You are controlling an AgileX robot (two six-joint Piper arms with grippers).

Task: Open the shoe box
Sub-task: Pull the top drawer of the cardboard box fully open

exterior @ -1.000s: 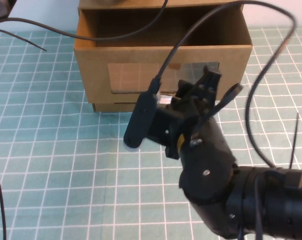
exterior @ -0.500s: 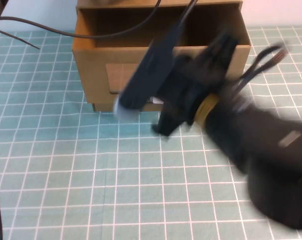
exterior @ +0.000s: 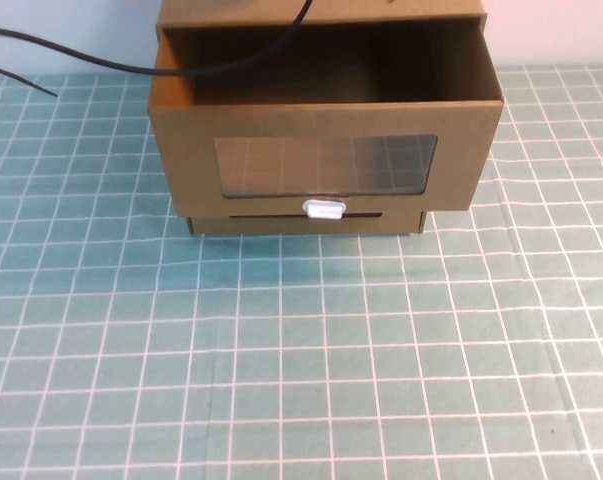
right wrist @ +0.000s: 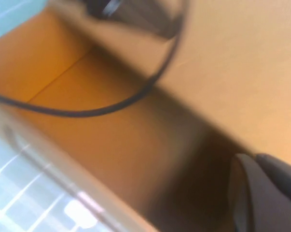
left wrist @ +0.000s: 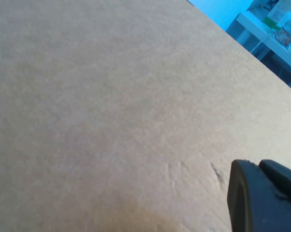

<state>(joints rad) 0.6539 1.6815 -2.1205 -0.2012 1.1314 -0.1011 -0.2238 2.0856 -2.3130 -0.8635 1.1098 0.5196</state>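
Retreat of the right end effector (right wrist: 262, 194), pressed together, to above the open shoe box (exterior: 326, 118), far-centre on the worktop (exterior: 281, 350), suggests opening is done; left end effector (left wrist: 262, 194), pressed together too, hovers by its cardboard.

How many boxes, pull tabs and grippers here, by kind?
Shoe box: 1, drawer open
White pull tab: 1
Grippers: 2, both shut; left gripper close against the box's cardboard, right gripper over the open drawer
Total: 4

The high view's top edge crops the shoe box (exterior: 326, 170). The left gripper (left wrist: 259, 195), against its cardboard, and the blurred right gripper (right wrist: 261, 191), near its opening, are edge-cropped.
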